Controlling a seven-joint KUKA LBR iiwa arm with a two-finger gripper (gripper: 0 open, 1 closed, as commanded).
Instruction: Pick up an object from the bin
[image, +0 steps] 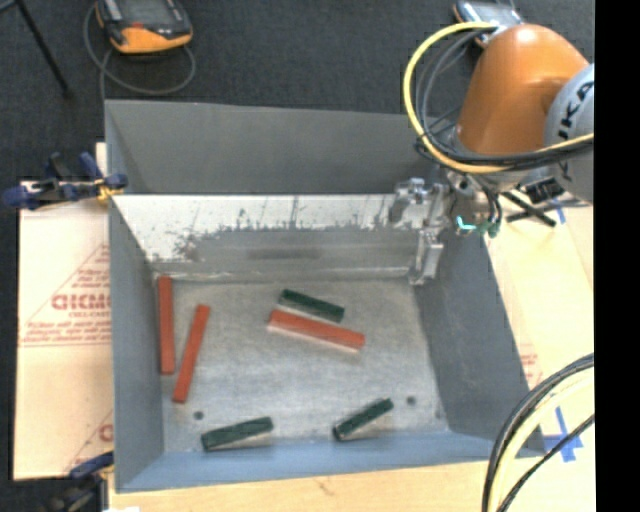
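Note:
My gripper (427, 262) hangs at the bin's back right corner, close to the back wall and above the floor. The nearest loose things lie to its left and nearer the front: a dark green bar (312, 305) and, touching its front side, a longer orange-red bar with a pale edge (316, 332). Both lie flat near the middle of the bin, well apart from the gripper. Another dark green bar (362, 419) lies tilted by the front wall, below the gripper in the view.
Two orange-red sticks (165, 325) (190, 352) lie lengthwise along the left wall. A third dark green bar (237, 433) rests at the front left. The arm with its orange cover and cables reaches in over the bin's right rim.

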